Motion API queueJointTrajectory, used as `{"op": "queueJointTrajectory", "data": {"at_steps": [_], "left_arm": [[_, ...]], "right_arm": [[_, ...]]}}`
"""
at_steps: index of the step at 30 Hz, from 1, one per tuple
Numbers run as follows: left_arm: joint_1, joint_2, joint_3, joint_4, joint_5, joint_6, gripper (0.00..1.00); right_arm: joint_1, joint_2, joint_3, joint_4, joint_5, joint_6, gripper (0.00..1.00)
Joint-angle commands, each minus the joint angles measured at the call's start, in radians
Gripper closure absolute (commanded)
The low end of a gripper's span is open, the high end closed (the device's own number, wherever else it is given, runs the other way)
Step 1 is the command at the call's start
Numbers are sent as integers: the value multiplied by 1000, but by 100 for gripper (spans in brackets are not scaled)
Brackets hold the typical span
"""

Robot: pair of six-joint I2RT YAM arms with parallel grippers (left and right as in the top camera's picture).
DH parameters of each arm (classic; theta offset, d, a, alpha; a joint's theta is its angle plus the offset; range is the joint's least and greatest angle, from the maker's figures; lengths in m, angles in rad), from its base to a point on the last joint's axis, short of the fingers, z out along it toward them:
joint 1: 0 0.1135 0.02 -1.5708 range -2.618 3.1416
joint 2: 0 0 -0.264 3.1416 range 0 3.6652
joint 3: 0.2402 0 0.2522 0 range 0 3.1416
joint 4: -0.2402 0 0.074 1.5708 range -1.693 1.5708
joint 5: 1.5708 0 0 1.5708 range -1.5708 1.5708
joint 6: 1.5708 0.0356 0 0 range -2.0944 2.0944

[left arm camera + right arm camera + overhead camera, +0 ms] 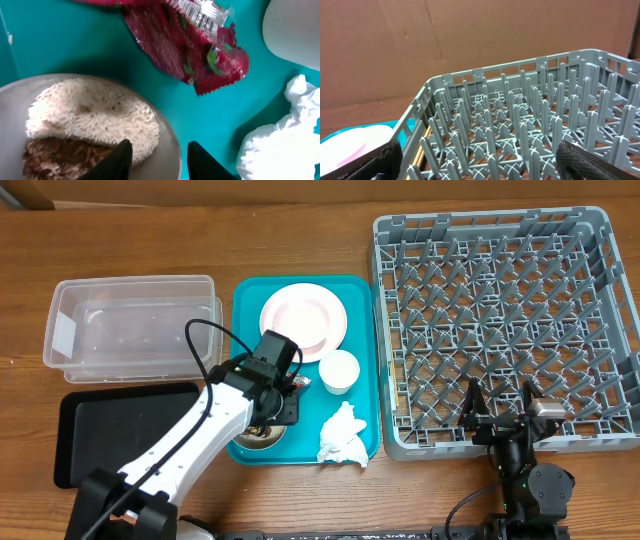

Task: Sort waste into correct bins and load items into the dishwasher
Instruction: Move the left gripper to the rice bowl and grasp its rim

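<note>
Far left of wooden table [300,220]: clear rectangular plastic tub [130,325], white label on its left wall. Directly in front of it, toward the robot: flat black rectangular tray [100,430].

Next to the right, just beside the tub: teal rectangular serving tray [250,300], carrying all remaining waste and dishes.

- Near left corner of the serving tray: small round whitish bowl [172,145], containing white rice grains [100,115] and a brown food scrap [55,155]. Largely hidden under the left arm in the overhead view.
- Over the bowl's right rim: left end effector [160,160], released. One finger above the food inside, the other outside above the teal surface, rim between them, not clamped.
- Far end of the serving tray: round pale pink-white plate [303,318], lying flat.
- Between plate and bowl: small red crinkled snack wrapper [190,45], flat on the teal surface.
- Right of the wrapper: small white cup [339,370], upright.
- Near right corner: crumpled white paper napkin [342,435].

Right half of table: large square grey plastic dish rack [505,320] with grid of upright pegs.

At the rack's near edge: right end effector [500,415], fingers spread wide, gripping nothing.
</note>
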Motion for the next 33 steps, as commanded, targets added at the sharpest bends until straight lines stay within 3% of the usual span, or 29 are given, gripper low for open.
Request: {"op": "queueJointTrajectory", "data": {"at_steps": [1,14,19,33], "left_arm": [[-7,13,-10,13,9,-20,61],[-54,13,-21,43,11,-21,64],[-92,13,-23,47,-11,-22,73],[-100,13,-33,30,-42,-74,73]], "right_arm": [[5,-9,-10,8,6,5,0],[6,-9,-10,8,6,5,0],[5,-9,-10,8,6,5,0],[5,-9,-10,8,6,5,0]]}}
